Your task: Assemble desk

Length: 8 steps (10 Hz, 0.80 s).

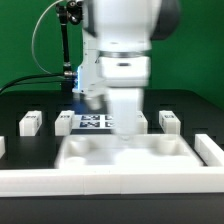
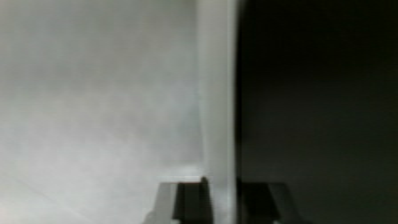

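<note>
1. Plainly one panel (image 1: 90, 152), flat on the table (image 1: 195, 108), rim up; long axis across the exterior view, left to right; blurred, so corner sockets hard to make out.
2. Placed toward the front of the table, just behind the rail (image 1: 110, 182); in front of the marker board (image 1: 92, 122) and the row of legs.
3. One gripper (image 1: 122, 128), pointing straight down onto the panel's far rim, about midway along that long side; pressed together on the thin wall, pinching it.
4. From the wrist: gripper (image 2: 222, 205) with two dark fingers (image 2: 183, 205) close on either side of a thin pale strip; broad white face of the panel (image 2: 98, 100) on one side of the strip, black on the other.
5. Legs (image 1: 30, 122): three counted for certain, short, lying flat, tagged, in a row behind the panel and apart from it; second leg (image 1: 63, 122) also toward the exterior view's left; third leg (image 1: 168, 120) toward its right; perhaps a fourth just beside the gripper, half hidden, cannot tell.
6. One rail, long axis parallel to the panel's, with a short white arm turned back at each end; one marker board, flat, partly hidden behind the gripper.
</note>
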Motion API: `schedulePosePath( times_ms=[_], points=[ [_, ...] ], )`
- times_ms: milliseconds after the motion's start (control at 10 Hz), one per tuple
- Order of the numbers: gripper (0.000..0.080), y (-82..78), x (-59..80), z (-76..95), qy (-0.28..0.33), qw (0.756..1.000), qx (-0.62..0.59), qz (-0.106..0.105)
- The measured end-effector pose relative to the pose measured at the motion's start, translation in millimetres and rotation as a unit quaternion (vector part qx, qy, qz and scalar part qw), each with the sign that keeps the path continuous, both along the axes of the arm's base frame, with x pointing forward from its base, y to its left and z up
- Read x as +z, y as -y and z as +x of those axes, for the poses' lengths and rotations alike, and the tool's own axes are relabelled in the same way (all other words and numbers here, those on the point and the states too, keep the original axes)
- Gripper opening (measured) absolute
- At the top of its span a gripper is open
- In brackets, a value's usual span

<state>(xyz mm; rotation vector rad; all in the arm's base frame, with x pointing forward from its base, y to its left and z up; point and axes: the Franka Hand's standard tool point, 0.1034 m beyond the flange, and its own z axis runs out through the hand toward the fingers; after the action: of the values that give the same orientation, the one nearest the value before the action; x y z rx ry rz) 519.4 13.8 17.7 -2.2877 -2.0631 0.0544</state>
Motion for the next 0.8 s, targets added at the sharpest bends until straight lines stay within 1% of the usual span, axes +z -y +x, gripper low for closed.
schedulePosePath(
  times_ms=[800],
  points=[
    [0.0057,0.0,0.0,0.0,0.0,1.0,0.0,0.0]
  ],
)
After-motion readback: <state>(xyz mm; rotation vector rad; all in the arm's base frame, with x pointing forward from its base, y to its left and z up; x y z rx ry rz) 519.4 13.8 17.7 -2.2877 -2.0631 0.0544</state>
